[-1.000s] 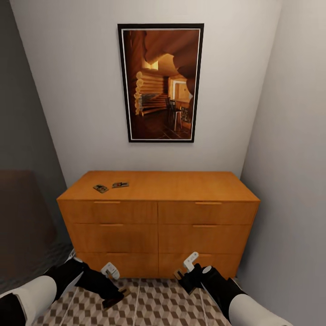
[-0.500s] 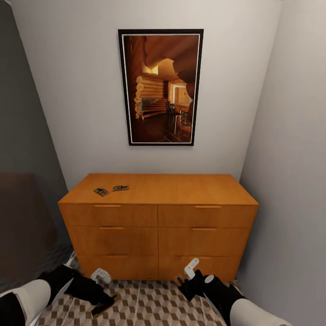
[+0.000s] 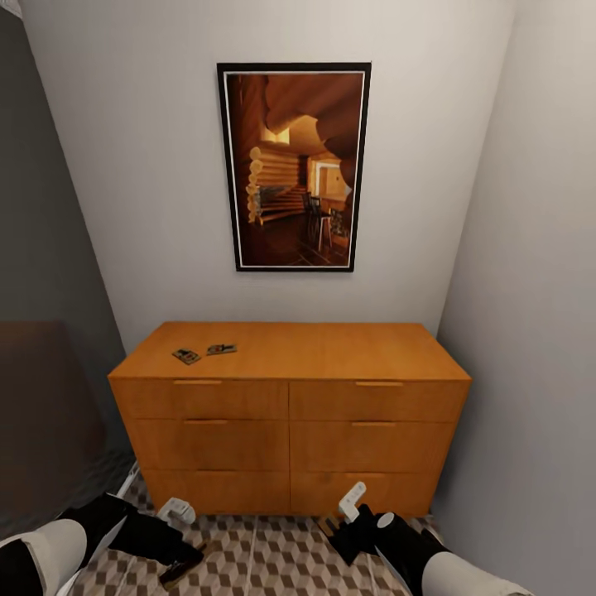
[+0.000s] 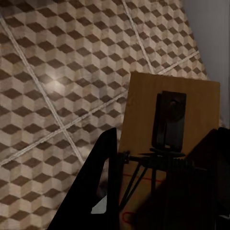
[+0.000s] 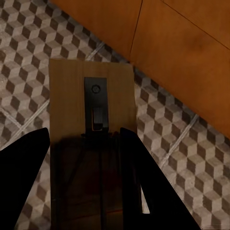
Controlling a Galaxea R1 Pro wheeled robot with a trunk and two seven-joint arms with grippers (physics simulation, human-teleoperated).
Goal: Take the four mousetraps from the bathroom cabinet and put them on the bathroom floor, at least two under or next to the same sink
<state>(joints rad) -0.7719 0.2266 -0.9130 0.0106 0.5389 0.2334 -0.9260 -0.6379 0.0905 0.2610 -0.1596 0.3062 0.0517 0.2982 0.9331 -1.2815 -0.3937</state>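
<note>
a: status check. what am i carrying?

b: i read one mousetrap in each hand. the left gripper (image 3: 178, 571) has its jaws closed on a trap (image 4: 170, 143), seen in the left wrist view as a wooden plate with a dark metal part, held above the bathroom floor (image 4: 57, 72). the right gripper (image 3: 331, 523) is clamped on a second trap (image 5: 91, 139), just in front of the base of the cabinet (image 3: 290, 414).

a: and the other two?

b: two mousetraps (image 3: 186, 357) and (image 3: 221, 349) lie flat on the cabinet top, near its left end, close together but apart.

a: so how far along am i?

b: by my estimate, under halfway. two traps are lifted off the cabinet but not set down; both hang over the cube-pattern tiles, low by the head view. no trap lies on the floor in these views. i cannot locate the sink from here.

a: remaining steps?

b: set down both held traps beside or under the sink, then collect the last two from the cabinet and put them on the same floor.
</note>
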